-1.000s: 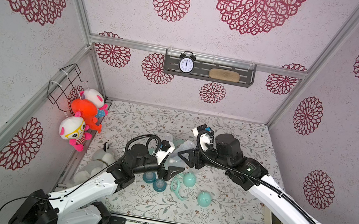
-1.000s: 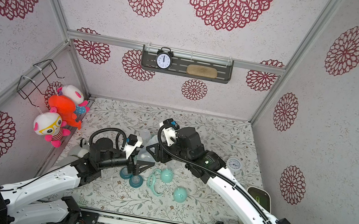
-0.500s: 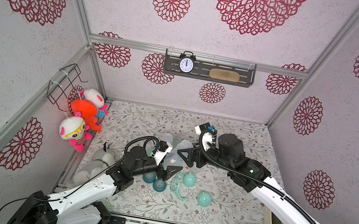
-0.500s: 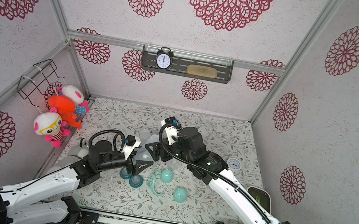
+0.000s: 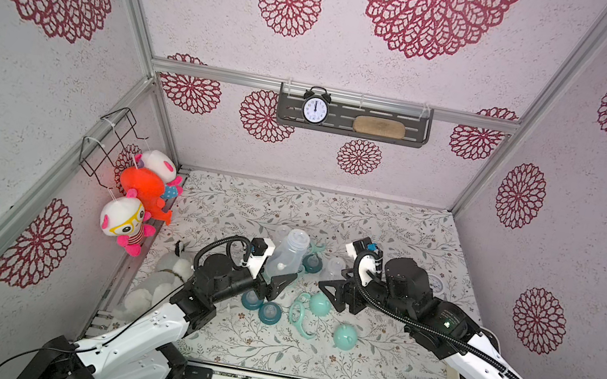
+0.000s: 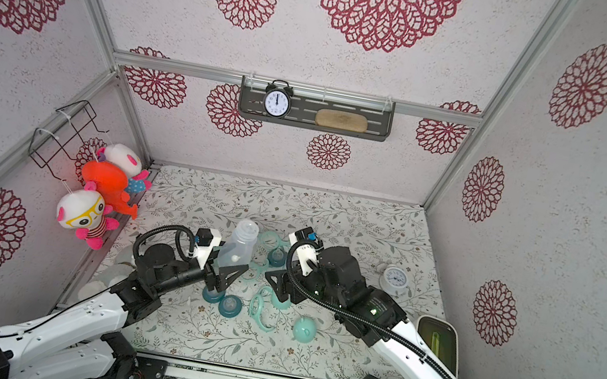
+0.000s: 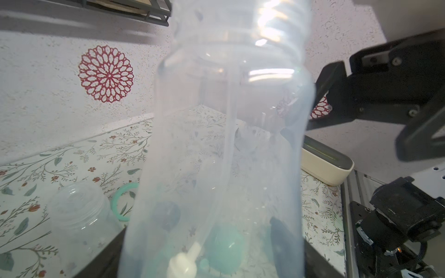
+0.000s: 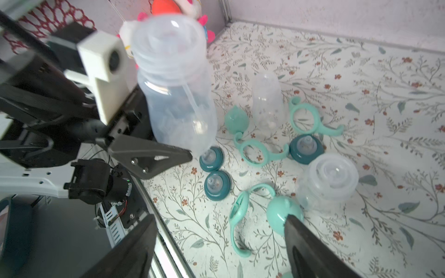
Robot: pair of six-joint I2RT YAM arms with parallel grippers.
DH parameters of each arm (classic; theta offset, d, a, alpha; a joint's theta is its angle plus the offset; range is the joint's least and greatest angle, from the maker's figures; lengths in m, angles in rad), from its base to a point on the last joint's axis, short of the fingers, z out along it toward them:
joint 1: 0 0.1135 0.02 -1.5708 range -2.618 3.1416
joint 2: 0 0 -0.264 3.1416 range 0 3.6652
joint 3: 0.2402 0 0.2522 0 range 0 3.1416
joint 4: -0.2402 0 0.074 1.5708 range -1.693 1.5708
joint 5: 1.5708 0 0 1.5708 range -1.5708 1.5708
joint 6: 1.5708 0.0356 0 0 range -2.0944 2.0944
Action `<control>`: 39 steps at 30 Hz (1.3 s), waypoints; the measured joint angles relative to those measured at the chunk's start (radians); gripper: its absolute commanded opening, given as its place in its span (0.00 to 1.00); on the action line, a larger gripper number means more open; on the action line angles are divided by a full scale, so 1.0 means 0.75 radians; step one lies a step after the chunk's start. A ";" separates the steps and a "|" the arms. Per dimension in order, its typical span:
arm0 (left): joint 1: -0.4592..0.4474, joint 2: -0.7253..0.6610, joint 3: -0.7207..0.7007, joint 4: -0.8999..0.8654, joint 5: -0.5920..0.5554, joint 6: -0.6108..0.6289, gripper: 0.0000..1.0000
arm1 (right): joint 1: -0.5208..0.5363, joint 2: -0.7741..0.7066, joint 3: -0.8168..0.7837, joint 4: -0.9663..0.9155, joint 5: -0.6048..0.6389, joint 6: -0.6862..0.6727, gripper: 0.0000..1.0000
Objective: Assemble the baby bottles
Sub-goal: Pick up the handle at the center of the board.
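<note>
The left gripper's [image 5: 278, 275] fingers [image 8: 149, 156] are pinched on the base of one clear bottle [image 5: 287, 250], held off the floral mat [image 5: 264, 354] left of centre and tilted (threaded mouth open, pointing up and toward the far wall). The right gripper's [image 5: 331, 294] fingers [image 8: 304, 243] stand spread with nothing between them, to the right of that bottle and apart from it, over a mint cap [image 8: 284, 214] that they seem not to touch, though the angle is poor. On the mat between and around the arms stand two other bottles [image 8: 327, 183], with three teal collars [image 8: 216, 185] and three mint handle rings [image 8: 255, 151] lying loose.
</note>
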 measured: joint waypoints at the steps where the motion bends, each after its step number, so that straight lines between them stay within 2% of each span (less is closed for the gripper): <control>1: 0.001 -0.007 -0.013 0.016 -0.004 -0.001 0.00 | 0.017 0.003 -0.021 -0.010 0.016 0.003 0.81; 4: 0.007 -0.026 -0.037 0.046 -0.019 -0.003 0.00 | 0.100 0.024 -0.072 -0.047 0.090 0.013 0.80; 11: 0.024 -0.095 -0.051 0.074 -0.035 -0.016 0.00 | 0.333 0.181 -0.167 -0.046 0.271 0.051 0.69; 13: 0.030 -0.117 -0.051 0.057 -0.035 -0.023 0.00 | 0.377 0.232 -0.203 -0.020 0.300 0.058 0.63; 16: 0.033 -0.146 -0.051 0.039 -0.034 -0.028 0.00 | 0.423 0.316 -0.254 0.028 0.338 0.070 0.61; 19: 0.035 -0.185 -0.051 0.008 -0.034 -0.033 0.00 | 0.445 0.396 -0.299 0.097 0.364 0.067 0.56; 31: 0.038 -0.291 -0.054 -0.111 -0.034 -0.056 0.00 | 0.450 0.577 -0.404 0.398 0.393 0.035 0.50; 39: 0.039 -0.336 -0.054 -0.161 -0.035 -0.058 0.00 | 0.446 0.658 -0.456 0.503 0.388 0.037 0.41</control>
